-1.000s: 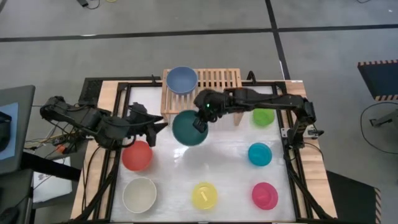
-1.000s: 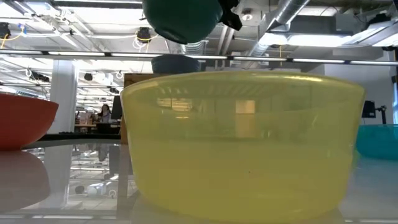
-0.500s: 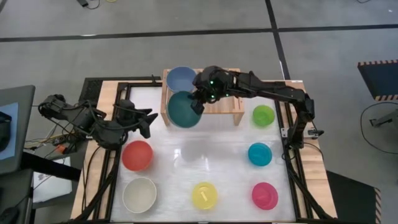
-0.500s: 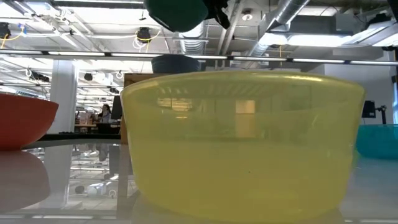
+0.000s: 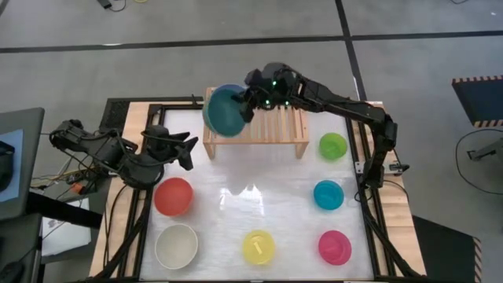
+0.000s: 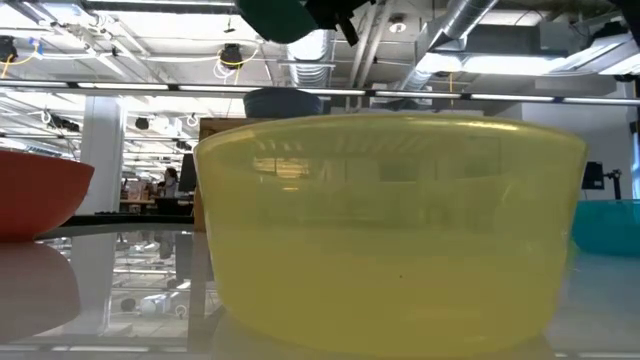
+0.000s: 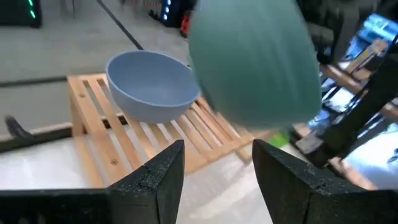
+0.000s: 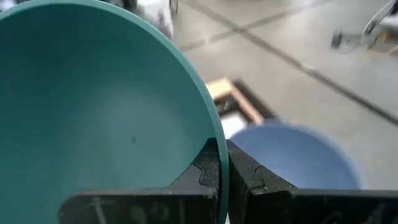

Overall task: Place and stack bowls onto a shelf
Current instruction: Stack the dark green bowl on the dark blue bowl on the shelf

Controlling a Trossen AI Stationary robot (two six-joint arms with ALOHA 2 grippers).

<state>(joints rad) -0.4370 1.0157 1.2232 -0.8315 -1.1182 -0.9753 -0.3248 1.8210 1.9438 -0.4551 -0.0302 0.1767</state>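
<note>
My right gripper [image 5: 248, 105] is shut on the dark teal bowl [image 5: 223, 112] and holds it in the air over the left end of the light-wood shelf [image 5: 273, 123]. The slate blue bowl [image 7: 149, 87] stands on the shelf's slats just below and behind the teal bowl [image 7: 255, 62]. In the high view only its far rim [image 5: 231, 86] shows. My left gripper [image 7: 217, 163] is open and empty near the table's left side [image 5: 185, 149], in front of the shelf. My right gripper pinches the teal bowl's rim [image 8: 214, 140] on the bowl's right side, one finger [image 8: 206, 169] inside the bowl and one [image 8: 249, 175] outside. The fingers reach in from the table's right. The bowl is lifted clear and tilted above the slate blue bowl [image 8: 298, 155].
On the table stand the red [image 5: 173, 196], cream white [image 5: 176, 246], yellow [image 5: 258, 247], magenta [image 5: 335, 247], cyan [image 5: 328, 194] and lime green [image 5: 332, 145] bowls. The yellow bowl [image 6: 390, 230] fills the low view. The shelf's middle and right end are bare.
My right gripper has carried the teal bowl up and toward the table's far-left, from in front of the shelf to above the slate blue bowl. My left gripper has drawn back a little toward the table's left edge.
</note>
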